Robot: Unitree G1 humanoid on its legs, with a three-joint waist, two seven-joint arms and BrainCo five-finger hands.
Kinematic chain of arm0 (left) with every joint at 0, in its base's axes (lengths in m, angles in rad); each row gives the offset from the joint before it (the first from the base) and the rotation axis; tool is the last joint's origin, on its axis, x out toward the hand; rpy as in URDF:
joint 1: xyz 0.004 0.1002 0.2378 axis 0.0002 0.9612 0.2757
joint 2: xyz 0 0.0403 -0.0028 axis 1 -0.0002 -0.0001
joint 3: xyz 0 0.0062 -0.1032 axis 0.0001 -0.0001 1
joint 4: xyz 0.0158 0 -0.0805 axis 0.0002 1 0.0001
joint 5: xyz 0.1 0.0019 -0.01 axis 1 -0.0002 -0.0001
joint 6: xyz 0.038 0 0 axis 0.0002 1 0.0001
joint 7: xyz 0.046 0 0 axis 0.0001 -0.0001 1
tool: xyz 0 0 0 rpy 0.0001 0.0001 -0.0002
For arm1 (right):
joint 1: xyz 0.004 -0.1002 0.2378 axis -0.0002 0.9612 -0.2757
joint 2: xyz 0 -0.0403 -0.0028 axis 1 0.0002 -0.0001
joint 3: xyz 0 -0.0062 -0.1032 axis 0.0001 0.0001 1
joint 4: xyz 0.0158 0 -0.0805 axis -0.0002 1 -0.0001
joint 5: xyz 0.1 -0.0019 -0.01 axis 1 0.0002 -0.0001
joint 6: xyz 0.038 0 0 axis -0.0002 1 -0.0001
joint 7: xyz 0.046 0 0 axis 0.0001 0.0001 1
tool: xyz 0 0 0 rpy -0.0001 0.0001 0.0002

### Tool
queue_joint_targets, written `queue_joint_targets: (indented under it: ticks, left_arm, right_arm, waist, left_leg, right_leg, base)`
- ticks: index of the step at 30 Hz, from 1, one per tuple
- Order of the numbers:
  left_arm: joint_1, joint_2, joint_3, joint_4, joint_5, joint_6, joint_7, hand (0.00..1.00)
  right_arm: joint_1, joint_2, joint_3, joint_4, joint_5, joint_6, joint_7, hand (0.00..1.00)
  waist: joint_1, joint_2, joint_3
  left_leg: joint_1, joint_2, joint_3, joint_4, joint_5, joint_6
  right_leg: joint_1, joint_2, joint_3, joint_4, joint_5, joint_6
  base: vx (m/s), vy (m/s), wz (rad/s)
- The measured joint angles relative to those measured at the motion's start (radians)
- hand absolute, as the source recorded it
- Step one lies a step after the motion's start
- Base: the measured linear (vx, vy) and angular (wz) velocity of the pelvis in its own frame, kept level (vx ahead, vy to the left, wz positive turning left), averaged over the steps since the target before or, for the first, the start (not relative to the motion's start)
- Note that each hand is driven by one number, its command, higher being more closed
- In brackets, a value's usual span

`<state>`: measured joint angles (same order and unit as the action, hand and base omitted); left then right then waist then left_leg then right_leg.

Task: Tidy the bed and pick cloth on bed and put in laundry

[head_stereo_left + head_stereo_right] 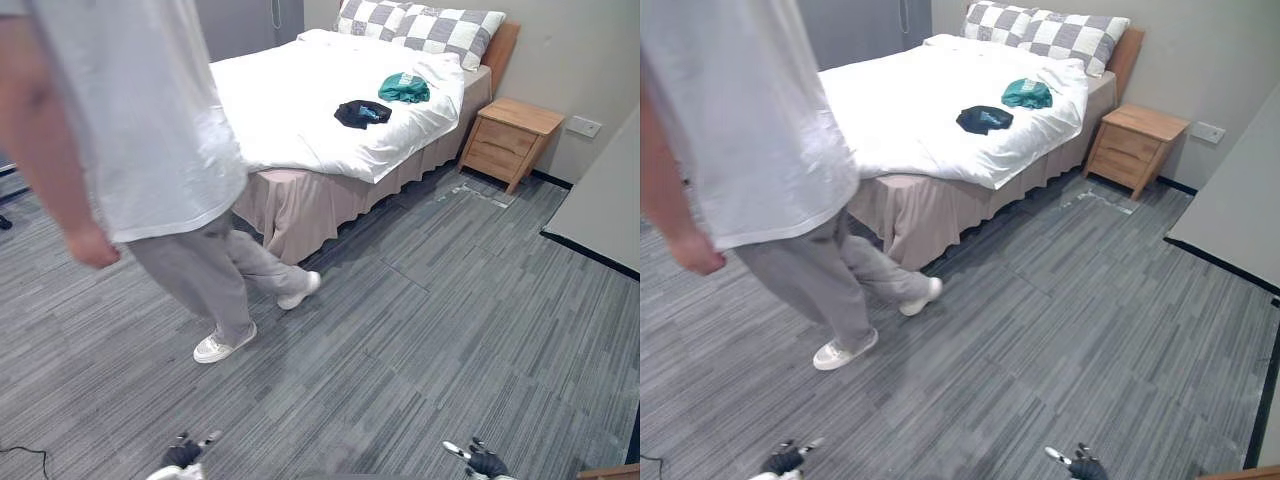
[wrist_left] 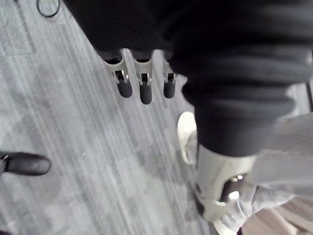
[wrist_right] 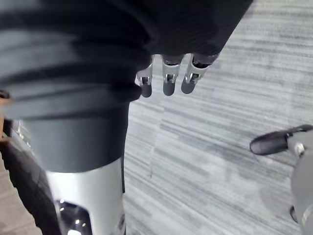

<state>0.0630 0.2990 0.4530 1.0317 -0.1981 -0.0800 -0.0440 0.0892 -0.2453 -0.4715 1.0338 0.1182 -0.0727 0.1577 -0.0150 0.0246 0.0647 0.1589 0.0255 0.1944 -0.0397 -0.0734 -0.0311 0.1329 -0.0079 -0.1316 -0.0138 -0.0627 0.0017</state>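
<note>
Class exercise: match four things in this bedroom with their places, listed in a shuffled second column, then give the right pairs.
1 green cloth
2 black cloth
3 pillows
4 wooden cabinet

A on the floor beside the bed
B at the head of the bed
C on the bed, nearer the pillows
D on the bed, nearer its foot

Pairs: 1-C, 2-D, 3-B, 4-A

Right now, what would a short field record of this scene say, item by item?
bed: white cover, checked pillows at its head
clothes: green cloth and black cloth, apart, on the cover
person: on carpet by the bed's near corner
nightstand: wooden, beside the bed
left hand: open, empty, above carpet
right hand: open, empty, above carpet
</note>
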Motion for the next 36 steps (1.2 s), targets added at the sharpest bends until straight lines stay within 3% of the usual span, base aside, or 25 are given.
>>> queue_joint_targets:
  ticks: [5, 18, 20, 21, 22, 24, 27, 28, 30, 32, 33, 34, 35, 36]
  left_arm:
    - [-0.003, -0.015, 0.016, 0.0, -0.003, 0.0, -0.001, 0.0]
    - [0.018, -0.118, -0.009, 0.0, -0.024, 0.0, -0.003, 0.0]
    - [0.021, -0.12, -0.02, -0.001, -0.043, -0.001, -0.003, 0.0]
    - [0.022, -0.117, -0.043, -0.001, -0.052, -0.001, -0.003, 0.0]
    - [0.023, -0.117, -0.063, -0.001, -0.062, 0.0, -0.003, 0.0]
    - [0.02, -0.112, -0.098, -0.001, -0.095, -0.001, -0.001, 0.0]
    - [0.027, -0.109, -0.098, -0.001, -0.128, -0.001, -0.001, 0.0]
    - [0.027, -0.107, -0.098, -0.001, -0.136, -0.001, -0.002, 0.0]
    - [0.02, -0.092, -0.1, -0.001, -0.136, -0.003, -0.006, 0.0]
    - [-0.007, -0.076, -0.095, 0.0, -0.132, -0.003, -0.012, 0.0]
    - [-0.013, -0.073, -0.088, -0.001, -0.125, -0.003, -0.013, 0.0]
    - [-0.024, -0.072, -0.072, -0.005, -0.117, -0.001, -0.022, 0.0]
    - [-0.036, -0.084, -0.056, -0.015, -0.116, 0.003, -0.029, 0.0]
    - [-0.035, -0.089, -0.054, -0.022, -0.114, 0.003, -0.033, 0.0]
  right_arm:
    - [-0.011, 0.0, 0.0, -0.027, -0.001, -0.009, 0.021, 0.0]
    - [-0.008, 0.011, 0.003, -0.039, -0.002, -0.015, 0.03, 0.0]
    - [-0.016, 0.02, 0.004, -0.04, -0.002, -0.015, 0.034, 0.0]
    - [-0.026, 0.033, 0.008, -0.04, -0.003, -0.013, 0.035, 0.0]
    - [-0.022, 0.04, 0.016, -0.04, -0.004, -0.009, 0.034, 0.0]
    - [-0.026, 0.063, 0.071, -0.037, -0.017, 0.009, 0.024, 0.0]
    - [-0.009, 0.073, 0.086, -0.015, -0.041, 0.014, 0.022, 0.0]
    - [-0.001, 0.076, 0.087, -0.015, -0.041, 0.013, 0.023, 0.0]
    - [-0.002, 0.082, 0.089, -0.022, -0.041, 0.012, 0.026, 0.0]
    - [0.002, 0.089, 0.089, -0.037, -0.038, 0.013, 0.027, 0.0]
    - [0.005, 0.09, 0.089, -0.038, -0.039, 0.015, 0.028, 0.0]
    - [0.016, 0.094, 0.088, -0.042, -0.041, 0.02, 0.029, 0.0]
    - [0.029, 0.095, 0.087, -0.057, -0.041, 0.034, 0.029, 0.0]
    - [0.041, 0.098, 0.086, -0.077, -0.04, 0.039, 0.031, 0.0]
  waist:
    - [-0.002, 0.002, 0.001]
    - [-0.003, 0.011, 0.012]
    - [-0.002, 0.0, 0.033]
    - [0.0, -0.021, 0.055]
    - [-0.004, -0.029, 0.058]
    - [-0.001, -0.026, 0.106]
    - [-0.006, -0.019, 0.137]
    - [-0.009, -0.012, 0.139]
    - [-0.023, -0.011, 0.141]
    - [-0.031, -0.014, 0.147]
    - [-0.031, -0.014, 0.149]
    - [-0.029, -0.012, 0.157]
    - [-0.034, 0.022, 0.164]
    - [-0.041, 0.034, 0.16]
  left_leg:
    - [0.006, 0.0, 0.004, -0.01, -0.002, -0.004]
    - [0.029, 0.002, 0.011, -0.007, -0.011, -0.014]
    - [0.014, -0.003, 0.025, 0.048, -0.06, -0.009]
    - [-0.008, -0.01, 0.033, 0.115, -0.112, 0.001]
    - [-0.022, -0.017, 0.036, 0.145, -0.131, 0.007]
    - [-0.013, -0.014, 0.05, 0.186, -0.147, 0.019]
    - [0.031, 0.011, 0.046, 0.193, -0.154, 0.007]
    - [0.036, 0.041, 0.037, 0.193, -0.162, -0.009]
    - [0.032, 0.087, 0.019, 0.179, -0.165, -0.046]
    - [0.048, 0.141, 0.005, 0.16, -0.188, -0.101]
    - [0.061, 0.156, 0.006, 0.158, -0.2, -0.119]
    - [0.098, 0.187, 0.007, 0.152, -0.237, -0.145]
    - [0.137, 0.245, 0.011, 0.143, -0.275, -0.094]
    - [0.144, 0.254, 0.006, 0.143, -0.285, -0.029]
  right_leg:
    - [0.004, 0.001, -0.007, -0.01, -0.001, 0.02]
    - [0.003, 0.001, 0.0, 0.04, -0.025, 0.021]
    - [-0.041, -0.016, 0.008, 0.159, -0.102, 0.003]
    - [-0.095, -0.043, 0.005, 0.275, -0.176, 0.034]
    - [-0.135, -0.063, 0.003, 0.361, -0.211, 0.052]
    - [-0.316, -0.137, -0.059, 0.752, -0.185, 0.083]
    - [-0.364, -0.158, -0.084, 0.782, -0.227, 0.08]
    - [-0.38, -0.138, -0.082, 0.69, -0.223, 0.078]
    - [-0.409, -0.116, -0.081, 0.472, -0.155, 0.078]
    - [-0.436, -0.122, -0.044, 0.199, 0.021, 0.086]
    - [-0.443, -0.125, -0.03, 0.167, 0.055, 0.091]
    - [-0.451, -0.132, -0.031, 0.179, 0.131, 0.11]
    - [-0.483, -0.099, -0.067, 0.329, 0.123, 0.098]
    - [-0.509, -0.093, -0.083, 0.41, 0.069, 0.084]
  base:
    - [0.0, -0.029, -0.01]
    - [-0.02, -0.022, -0.02]
    - [-0.1, -0.026, -0.17]
    - [-0.1, -0.018, -0.08]
    - [-0.07, -0.028, -0.2]
    - [0.01, -0.028, -0.12]
    - [0.17, -0.043, 0.05]
    - [0.22, -0.151, 0.21]
    - [0.27, -0.219, 0.29]
    - [0.36, -0.331, 0.21]
    - [0.41, -0.409, 0.01]
    - [0.45, -0.451, 0.0]
    - [0.46, -0.461, 0.12]
    - [0.49, -0.425, 0.22]
